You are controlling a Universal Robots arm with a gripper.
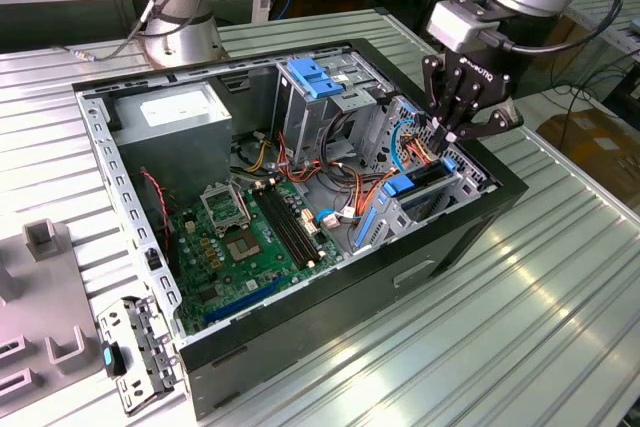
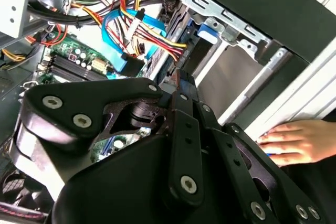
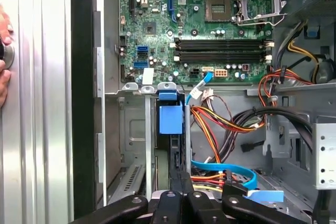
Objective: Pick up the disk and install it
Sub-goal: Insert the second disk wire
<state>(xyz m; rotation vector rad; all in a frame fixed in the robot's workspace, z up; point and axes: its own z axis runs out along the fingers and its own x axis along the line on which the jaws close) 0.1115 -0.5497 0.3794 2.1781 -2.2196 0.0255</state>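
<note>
The disk (image 1: 428,179) stands on edge in the drive cage at the near right corner of the open computer case (image 1: 330,292), with its blue side rail (image 1: 400,185) showing. In the first wrist view the disk's dark edge (image 3: 169,153) runs down the bay slot behind a blue tab (image 3: 170,118). My gripper (image 1: 447,135) hangs right over that slot with its fingers (image 3: 181,181) pressed together, tips at the disk's upper edge. In the second wrist view the black fingers (image 2: 181,90) meet in a narrow point above the cage; whether they touch the disk I cannot tell.
Bundled red, yellow and blue cables (image 2: 134,27) lie close beside the gripper. The green motherboard (image 1: 235,247) and the grey power supply (image 1: 175,117) fill the case's left side. A person's hand (image 2: 294,141) rests on the ribbed table (image 1: 540,287) beside the case. A loose bracket (image 1: 135,352) lies at the case's left end.
</note>
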